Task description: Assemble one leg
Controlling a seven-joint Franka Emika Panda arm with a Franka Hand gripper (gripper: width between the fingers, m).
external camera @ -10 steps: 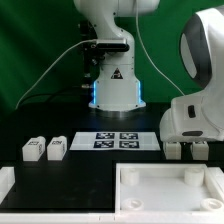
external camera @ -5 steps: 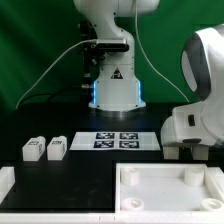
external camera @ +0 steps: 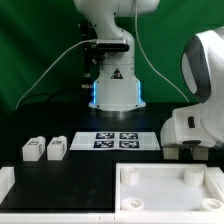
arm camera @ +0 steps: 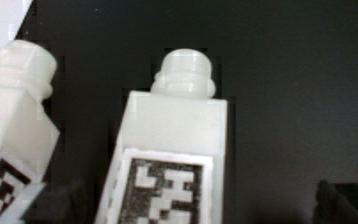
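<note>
In the wrist view a leg, a stubby white block with a rounded peg and a black-and-white tag, lies between my gripper's jaws. One dark fingertip shows beside it, with a gap between them. A second leg lies right next to the first. The gripper is open and holds nothing. In the exterior view the gripper is low over the table at the exterior view's right and partly hides these legs. Two more legs stand at the exterior view's left.
The marker board lies in the middle in front of the robot base. The large white panel with a raised rim lies at the front, just before the gripper. A white part sits at the front left edge.
The arm has come down over the two legs at the exterior view's right, which now sit partly hidden under the hand. Little has moved in the last half second.
</note>
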